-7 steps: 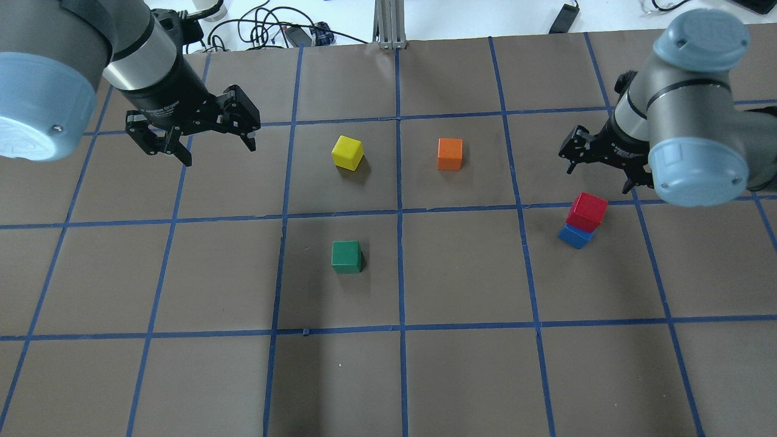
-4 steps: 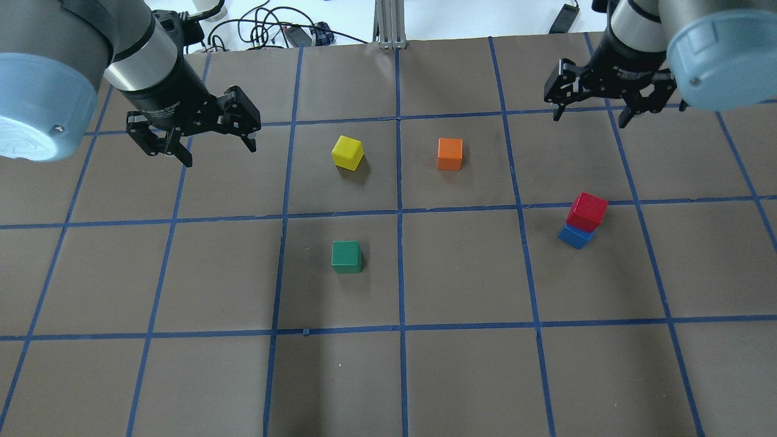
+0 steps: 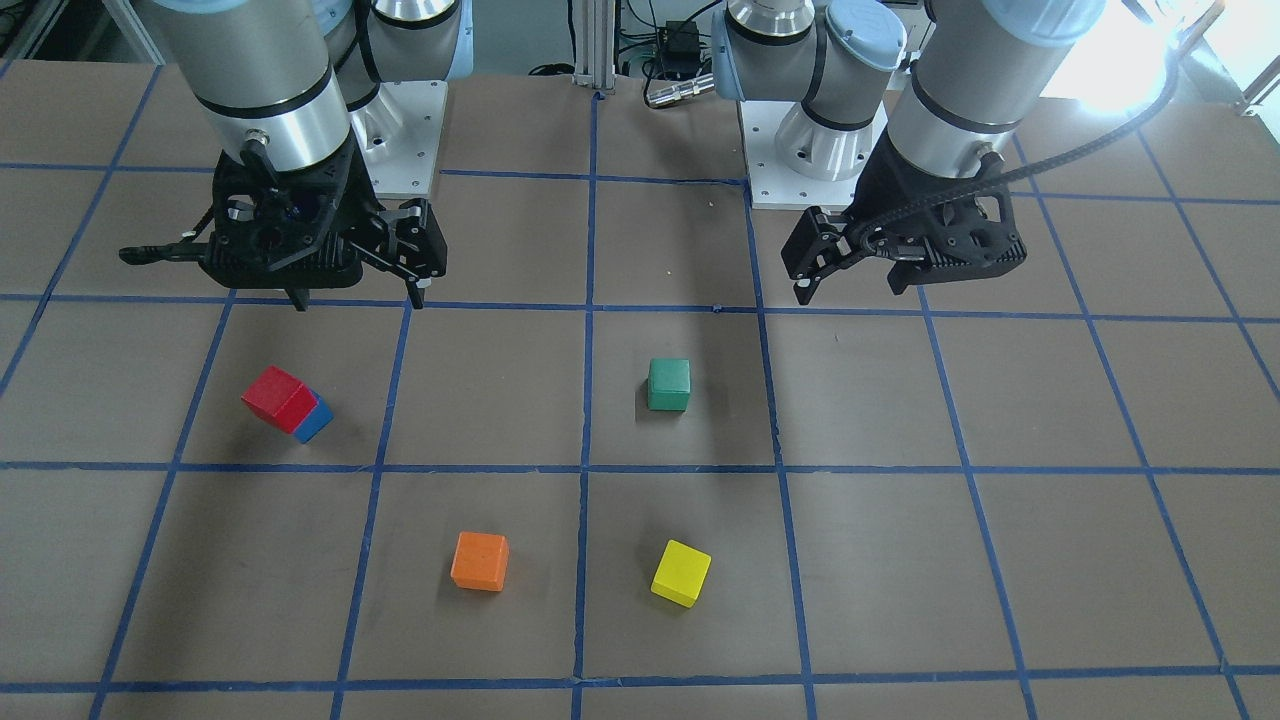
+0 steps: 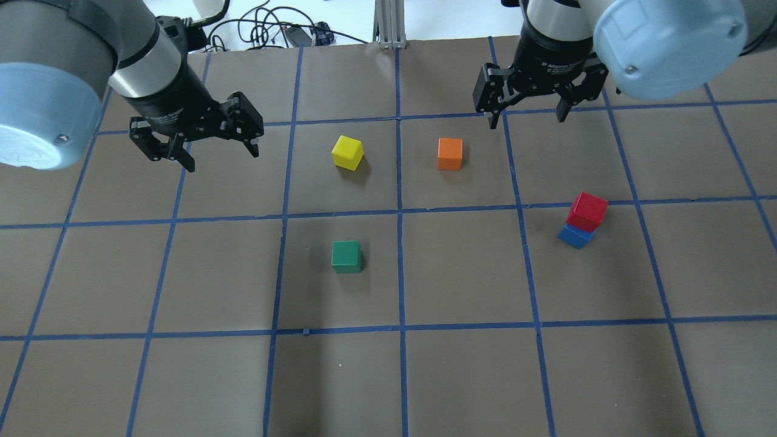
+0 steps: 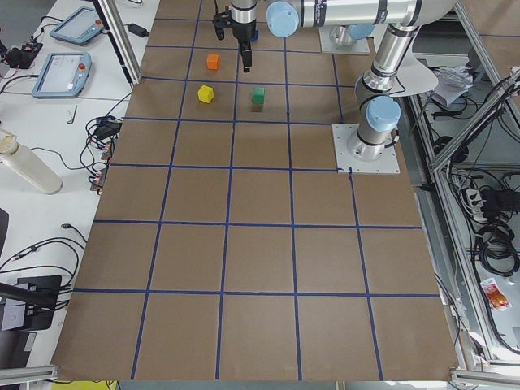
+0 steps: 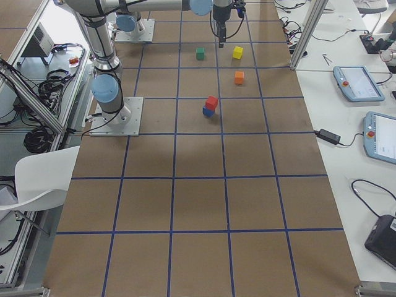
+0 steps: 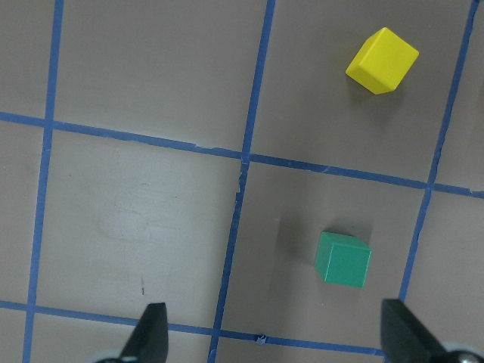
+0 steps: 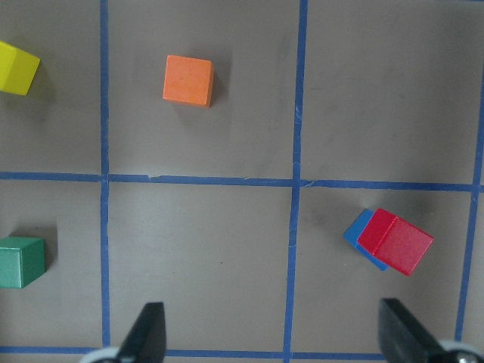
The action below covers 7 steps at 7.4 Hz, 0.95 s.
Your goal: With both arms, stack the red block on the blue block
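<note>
Resting askew on the blue block (image 4: 573, 237), the red block (image 4: 587, 212); left end effector (image 4: 221, 159) and right end effector (image 4: 525, 121) both open.

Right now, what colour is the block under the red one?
Blue. The blue block shows best in the overhead view, beneath the red block.

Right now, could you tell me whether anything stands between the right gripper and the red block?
Nothing visible does. The open right gripper hangs clear of the red block, which already sits on the blue block.
</note>
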Motion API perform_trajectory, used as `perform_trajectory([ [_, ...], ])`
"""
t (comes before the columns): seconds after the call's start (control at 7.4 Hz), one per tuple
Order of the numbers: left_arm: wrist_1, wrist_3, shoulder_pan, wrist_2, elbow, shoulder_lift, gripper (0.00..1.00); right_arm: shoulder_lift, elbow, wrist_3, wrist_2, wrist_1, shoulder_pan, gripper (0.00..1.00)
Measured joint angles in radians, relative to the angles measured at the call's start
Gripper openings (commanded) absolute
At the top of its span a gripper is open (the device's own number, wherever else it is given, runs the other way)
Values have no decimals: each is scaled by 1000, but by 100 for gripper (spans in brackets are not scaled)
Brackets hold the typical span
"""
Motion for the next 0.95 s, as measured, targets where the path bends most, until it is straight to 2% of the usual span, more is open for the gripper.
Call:
perform_trajectory([
  [0.54,5,0,-4,2,1,0,100,-14,-19,-7,-14,53,-60,100],
  [0.95,5,0,-10,20,1,3,100,-4,-74,-9,-8,122,-66,100],
])
